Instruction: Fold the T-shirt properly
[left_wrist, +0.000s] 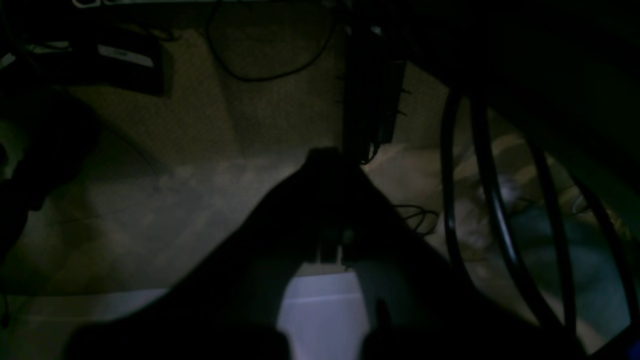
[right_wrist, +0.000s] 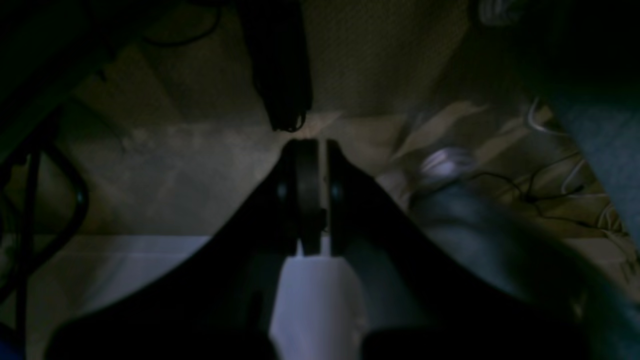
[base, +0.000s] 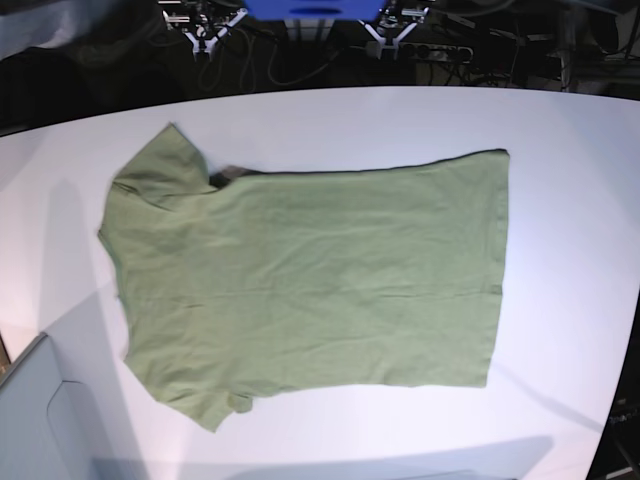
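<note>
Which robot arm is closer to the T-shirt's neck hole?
Right. The right gripper waits past the table edge, near the T-shirt neckline; the left gripper sits farther hemward.

Olive T-shirt (base: 310, 275) — spread flat, wrinkled, sideways.

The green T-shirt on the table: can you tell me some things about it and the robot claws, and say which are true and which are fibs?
1. The plain olive-green cotton T-shirt lies spread out on the white table. True.
2. The T-shirt has a big picture printed on it. False: it is plain, with no print.
3. The left claw is pinching the T-shirt. False: it is shut on nothing, away from the cloth.
4. The right claw is shut. True.
5. The T-shirt is already folded into a small square. False: it lies open, with both sleeves showing on the left in the base view.
</note>
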